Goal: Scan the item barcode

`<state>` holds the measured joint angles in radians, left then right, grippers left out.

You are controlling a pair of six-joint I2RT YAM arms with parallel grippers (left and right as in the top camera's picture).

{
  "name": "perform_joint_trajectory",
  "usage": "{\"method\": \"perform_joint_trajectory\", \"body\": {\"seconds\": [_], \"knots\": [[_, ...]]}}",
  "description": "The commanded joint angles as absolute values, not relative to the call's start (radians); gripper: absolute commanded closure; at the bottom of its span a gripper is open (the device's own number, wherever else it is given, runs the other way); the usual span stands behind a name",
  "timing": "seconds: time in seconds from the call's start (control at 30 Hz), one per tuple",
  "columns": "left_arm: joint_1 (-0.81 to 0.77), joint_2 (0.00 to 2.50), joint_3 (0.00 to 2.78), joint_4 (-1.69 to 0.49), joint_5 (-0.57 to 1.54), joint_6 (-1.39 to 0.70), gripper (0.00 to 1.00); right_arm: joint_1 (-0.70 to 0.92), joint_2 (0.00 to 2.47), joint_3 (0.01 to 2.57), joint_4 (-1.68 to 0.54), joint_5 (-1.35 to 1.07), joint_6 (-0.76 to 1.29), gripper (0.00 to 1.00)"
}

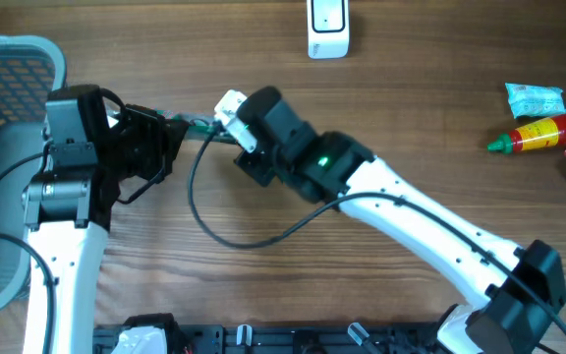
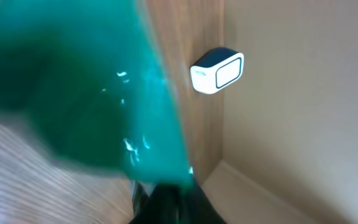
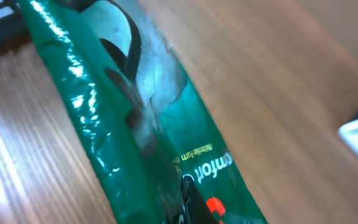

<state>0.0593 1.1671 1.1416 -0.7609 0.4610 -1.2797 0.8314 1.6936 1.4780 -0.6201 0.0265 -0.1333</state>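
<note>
While the green packet (image 3: 166, 124) is suspended between the left gripper (image 1: 175, 128), its hold unclear, and the right gripper (image 1: 216, 126), closed on it, a handover is judged in hand; next the barcode must be faced to the scanner (image 1: 327, 27).

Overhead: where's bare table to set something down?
Biggest free patch: wood between the scanner and the sauce bottle, beyond the right arm. Smaller one at the front, outside the cable loop. Crowded: left side, basket and green packet; right edge, around that bottle.
</note>
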Motion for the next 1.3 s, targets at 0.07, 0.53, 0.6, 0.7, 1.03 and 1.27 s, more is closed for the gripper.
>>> {"method": "perform_joint_trajectory", "body": {"seconds": [0.07, 0.53, 0.6, 0.7, 1.03, 1.27], "knots": [[0.070, 1.120, 1.145, -0.753, 0.436, -1.208, 0.00, 0.712, 1.604, 1.479, -0.694, -0.281, 0.008, 0.96], [0.042, 1.120, 1.144, -1.027, 0.124, -0.811, 0.00, 0.430, 1.275, 1.479, -1.200, -0.950, 0.052, 0.95], [0.018, 1.120, 1.144, -1.098, 0.051, -0.811, 0.00, 0.424, 1.235, 1.479, -1.253, -1.007, 0.053, 0.95], [-0.028, 1.120, 1.144, -1.168, 0.001, -0.815, 0.00, 0.424, 1.186, 1.479, -1.288, -1.120, 0.063, 0.95], [-0.250, 1.140, 1.115, -1.240, -0.084, -0.815, 0.00, 0.424, 1.133, 1.479, -1.213, -1.203, 0.405, 0.96], [-0.256, 1.145, 1.115, -1.375, -0.084, -0.815, 0.00, 0.424, 1.132, 1.479, -1.213, -1.206, 0.444, 0.96]]}}
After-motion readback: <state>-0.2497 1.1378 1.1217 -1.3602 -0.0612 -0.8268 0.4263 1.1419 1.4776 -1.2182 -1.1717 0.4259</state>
